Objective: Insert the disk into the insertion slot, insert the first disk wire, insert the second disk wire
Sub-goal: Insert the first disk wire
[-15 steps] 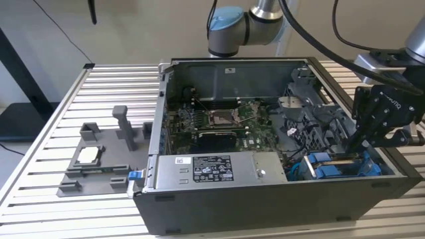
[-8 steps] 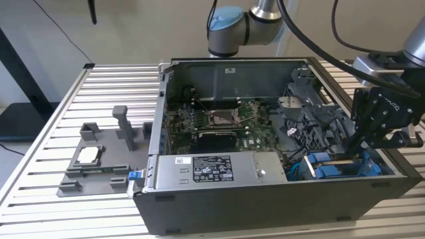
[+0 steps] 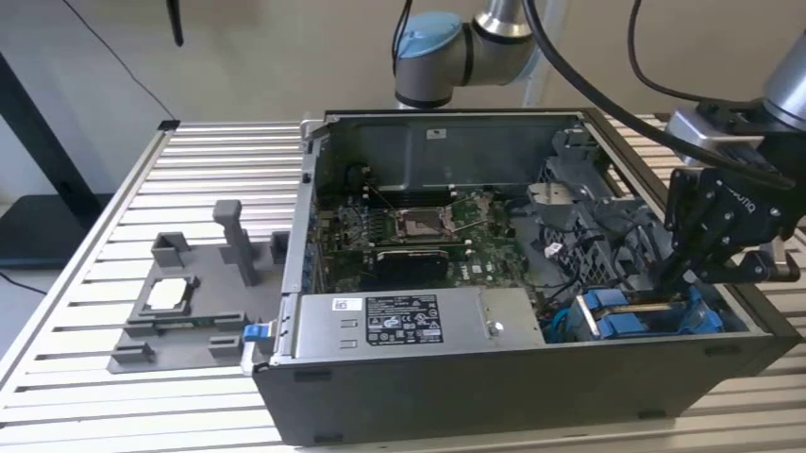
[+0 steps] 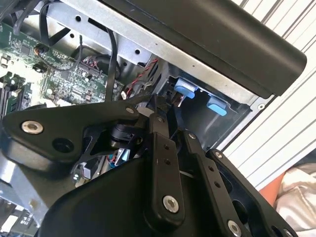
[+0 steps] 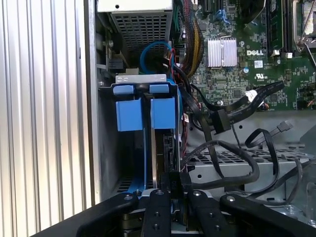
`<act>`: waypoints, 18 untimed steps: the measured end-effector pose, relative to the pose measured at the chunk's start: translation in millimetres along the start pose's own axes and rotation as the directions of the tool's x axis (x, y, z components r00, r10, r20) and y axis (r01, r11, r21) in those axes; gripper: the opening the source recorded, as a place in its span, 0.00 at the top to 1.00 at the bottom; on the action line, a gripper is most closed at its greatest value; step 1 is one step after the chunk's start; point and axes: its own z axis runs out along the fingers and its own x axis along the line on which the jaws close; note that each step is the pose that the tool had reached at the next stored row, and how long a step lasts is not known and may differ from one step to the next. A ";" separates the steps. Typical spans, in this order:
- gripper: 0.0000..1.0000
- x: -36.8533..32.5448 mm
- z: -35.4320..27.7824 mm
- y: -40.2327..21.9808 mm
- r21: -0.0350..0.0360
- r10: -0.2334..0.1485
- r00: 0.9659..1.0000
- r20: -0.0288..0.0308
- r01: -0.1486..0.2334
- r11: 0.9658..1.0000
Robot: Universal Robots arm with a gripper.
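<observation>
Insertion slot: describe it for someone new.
Find the open computer case on the slatted table. Along its near wall, past the grey power supply box toward the exterior view's right, sits the insertion slot: the only metal bay with bright blue plastic tabs.

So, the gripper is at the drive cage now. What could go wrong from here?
1. The black cables lie loose right beside the insertion slot and close to the gripper; it may snag or pinch one.
2. The disk stands edge-on in the narrow slot, under the blue tabs; a slightly skewed push could jam it there.
</observation>
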 end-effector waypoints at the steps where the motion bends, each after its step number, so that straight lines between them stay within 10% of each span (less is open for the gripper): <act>1: 0.81 0.0 0.2 0.0 0.000 0.000 1.000 0.000 0.000 1.000; 18: 0.81 0.0 4.0 -0.2 0.000 -0.002 1.000 0.000 0.002 1.000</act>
